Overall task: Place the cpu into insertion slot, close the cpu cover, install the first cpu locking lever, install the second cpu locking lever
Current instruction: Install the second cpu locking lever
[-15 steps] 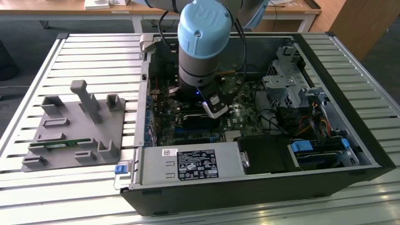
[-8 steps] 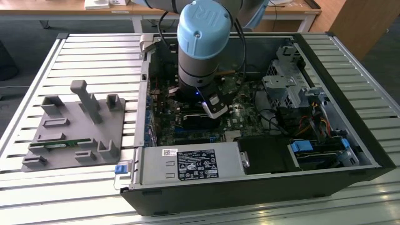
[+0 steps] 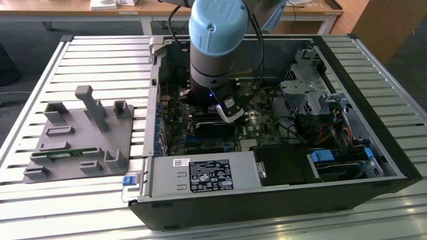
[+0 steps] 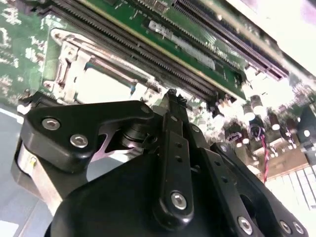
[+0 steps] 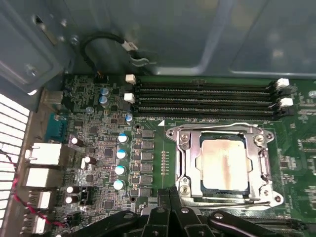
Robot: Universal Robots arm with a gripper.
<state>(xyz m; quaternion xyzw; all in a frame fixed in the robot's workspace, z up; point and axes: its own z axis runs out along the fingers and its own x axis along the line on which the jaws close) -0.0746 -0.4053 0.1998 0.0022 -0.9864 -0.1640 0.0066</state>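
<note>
Your arm is down inside the open computer case, with the chip already in its socket

Your gripper hangs just beside the insertion slot, with its fingers pressed together and nothing between them. The cpu lies flat in the slot, and the cpu cover is folded down around it. The case sits on a table of pale metal slats. A grey holder plate rests near the case on the exterior view's left, and wooden desks stand behind
</note>
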